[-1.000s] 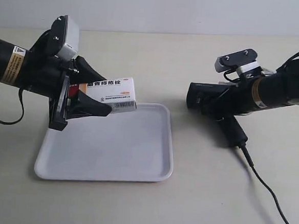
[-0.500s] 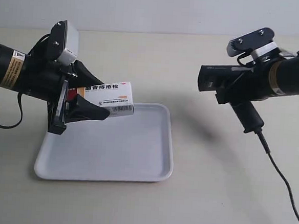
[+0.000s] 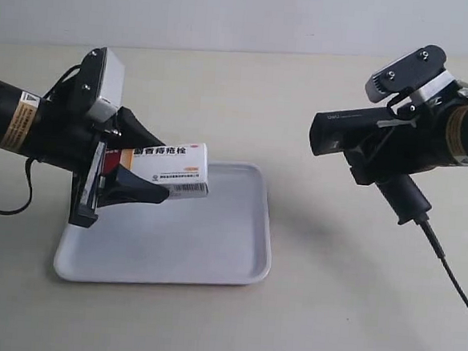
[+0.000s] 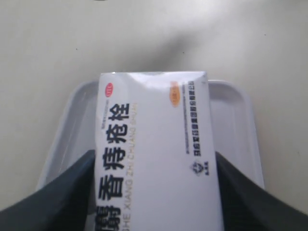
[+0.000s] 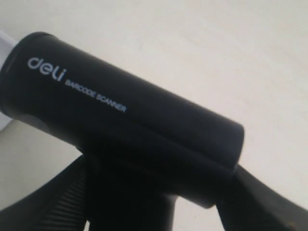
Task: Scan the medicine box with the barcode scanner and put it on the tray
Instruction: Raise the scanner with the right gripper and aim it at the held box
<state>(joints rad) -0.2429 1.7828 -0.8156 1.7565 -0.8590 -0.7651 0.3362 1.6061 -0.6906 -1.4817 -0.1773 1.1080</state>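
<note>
The white medicine box [image 3: 169, 168] with a red and orange band hangs over the tray's far left part, barcode side facing the camera. My left gripper [image 3: 130, 168] is shut on it; in the left wrist view the medicine box [image 4: 156, 154] fills the space between both dark fingers [image 4: 53, 197]. The white tray [image 3: 213, 238] lies flat below, and its rim [image 4: 243, 125] shows behind the box. My right gripper [image 3: 380, 158] is shut on the black barcode scanner [image 3: 354, 129], held in the air with its head aimed at the box. In the right wrist view the scanner [image 5: 130, 115] reads "deli".
The scanner's black cable [image 3: 452, 279] trails from the handle down across the beige tabletop to the right edge. A pale wall runs along the back.
The right arm has lifted the scanner higher and drawn it rightward, away from the tray. The left gripper has lowered the box slightly toward the tray.
</note>
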